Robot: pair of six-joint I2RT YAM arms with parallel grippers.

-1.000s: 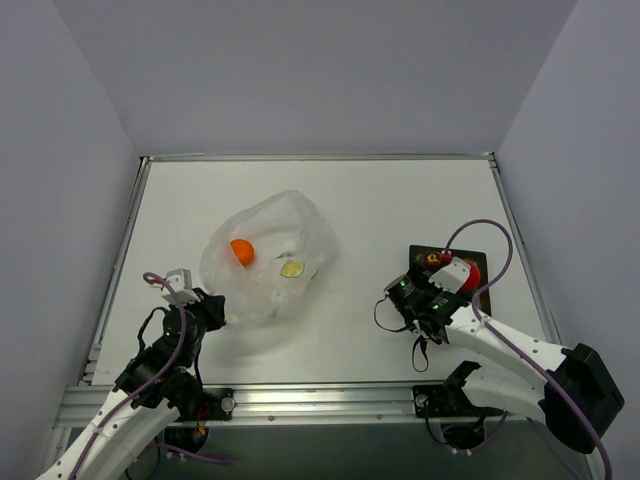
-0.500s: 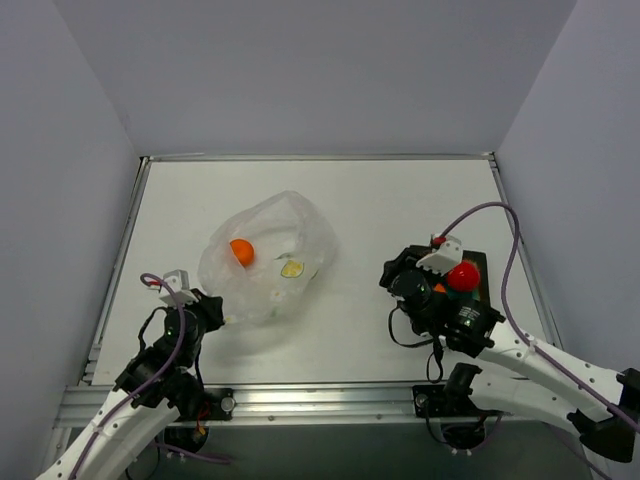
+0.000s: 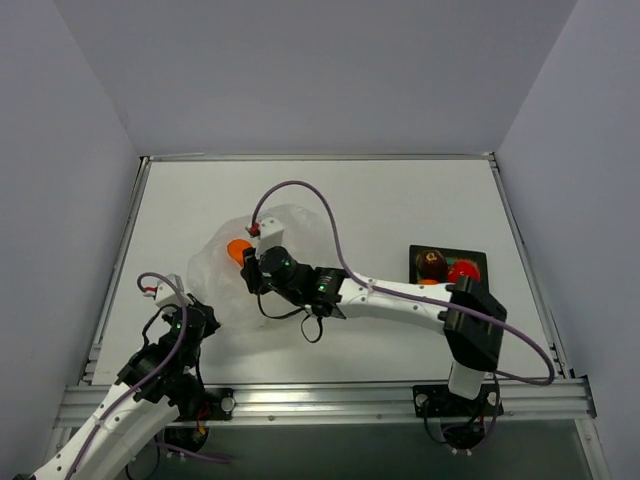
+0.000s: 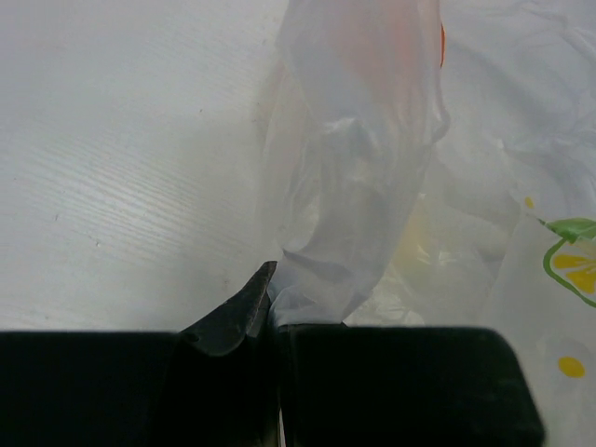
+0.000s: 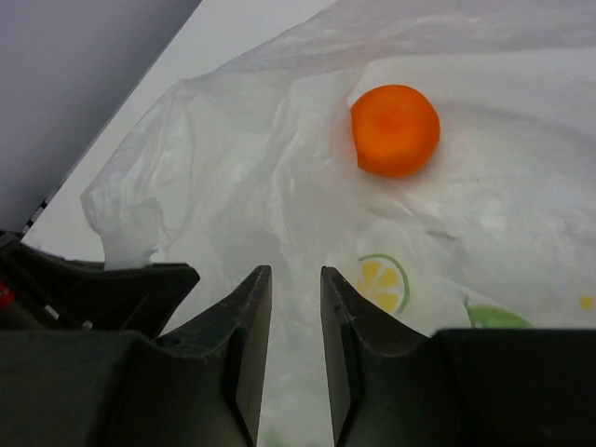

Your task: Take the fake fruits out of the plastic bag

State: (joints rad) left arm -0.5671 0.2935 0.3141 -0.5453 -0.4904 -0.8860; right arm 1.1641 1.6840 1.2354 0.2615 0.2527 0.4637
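- Fake fruits, top view: one orange ball lies in the plastic bag mid-table. A maroon fruit and a red fruit sit on the black tray at right. The right gripper hovers beside the orange ball.
- Left wrist: the left gripper is clamped on a fold of the bag, which is thin, limp film.
- Right wrist: the jaws are narrow and empty, with the ball ahead. It is probably light, hard and slick, so take it across the middle. Loose film could get pinched.
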